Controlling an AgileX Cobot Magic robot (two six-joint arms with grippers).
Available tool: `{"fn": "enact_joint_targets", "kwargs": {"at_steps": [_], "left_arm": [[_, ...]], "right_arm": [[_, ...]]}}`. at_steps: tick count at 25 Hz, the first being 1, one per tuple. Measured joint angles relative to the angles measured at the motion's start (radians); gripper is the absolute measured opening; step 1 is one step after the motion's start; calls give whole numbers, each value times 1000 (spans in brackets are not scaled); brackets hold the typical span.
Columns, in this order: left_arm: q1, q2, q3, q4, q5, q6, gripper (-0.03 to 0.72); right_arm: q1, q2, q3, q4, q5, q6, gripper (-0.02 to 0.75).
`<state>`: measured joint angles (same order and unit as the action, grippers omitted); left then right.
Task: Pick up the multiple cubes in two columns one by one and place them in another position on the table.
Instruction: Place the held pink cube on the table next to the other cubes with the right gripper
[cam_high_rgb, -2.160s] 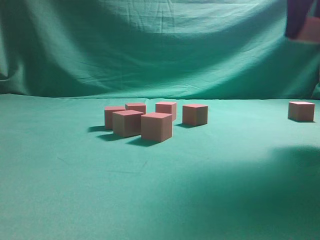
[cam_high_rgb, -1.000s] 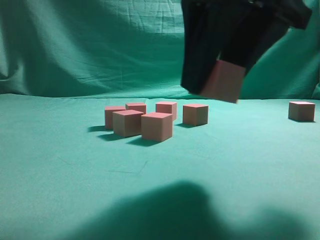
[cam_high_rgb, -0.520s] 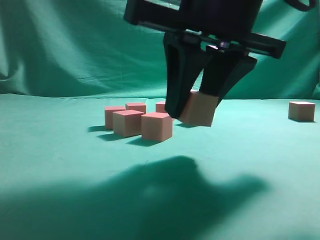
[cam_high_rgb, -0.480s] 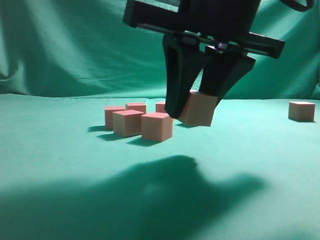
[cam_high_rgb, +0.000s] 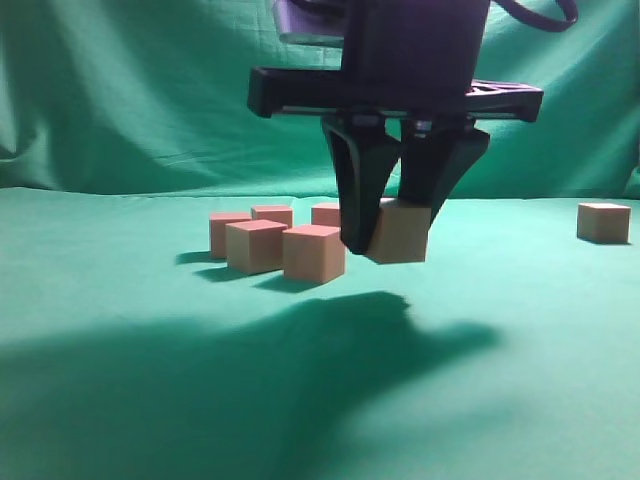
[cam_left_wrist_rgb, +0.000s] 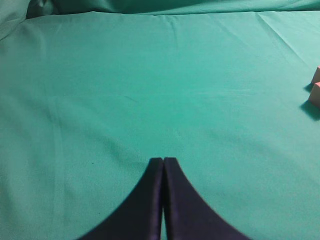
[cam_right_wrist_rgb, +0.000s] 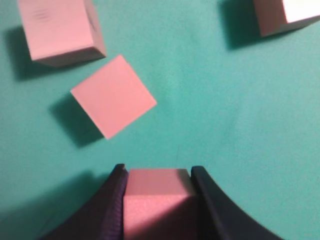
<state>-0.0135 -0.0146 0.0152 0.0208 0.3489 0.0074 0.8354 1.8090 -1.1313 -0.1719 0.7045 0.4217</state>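
Note:
My right gripper (cam_high_rgb: 392, 240) is shut on one salmon-pink cube (cam_high_rgb: 402, 236) and holds it level, very low over the green table (cam_high_rgb: 120, 380), just right of the cluster. I cannot tell if the cube touches the cloth. The right wrist view shows the held cube (cam_right_wrist_rgb: 157, 197) between the jaws (cam_right_wrist_rgb: 158, 172), with three loose cubes beyond (cam_right_wrist_rgb: 113, 96) (cam_right_wrist_rgb: 62, 30) (cam_right_wrist_rgb: 285, 15). Several loose cubes stand in the cluster (cam_high_rgb: 313, 252) (cam_high_rgb: 255, 245) (cam_high_rgb: 272, 214). My left gripper (cam_left_wrist_rgb: 163, 161) is shut and empty above bare cloth.
A single cube (cam_high_rgb: 603, 221) stands apart at the far right. Two cube edges show at the right border of the left wrist view (cam_left_wrist_rgb: 315, 94). A draped green backdrop (cam_high_rgb: 150, 100) rises behind the table. The arm's shadow covers the front cloth.
My right gripper has come in from the upper right with the cube, moved left and down toward the table beside the cluster, and the cube now sits level. The loose cubes have not moved.

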Motion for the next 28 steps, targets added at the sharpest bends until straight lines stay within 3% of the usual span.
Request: {"fn": "enact_joint_targets", "kwargs": {"at_steps": [24,28], "left_arm": [[0,0,0,0,0,0,0],[0,0,0,0,0,0,0]], "right_arm": [[12,62,-2,-2,-33,10,264],[12,49,-2,-2,-18,8,500]]}}
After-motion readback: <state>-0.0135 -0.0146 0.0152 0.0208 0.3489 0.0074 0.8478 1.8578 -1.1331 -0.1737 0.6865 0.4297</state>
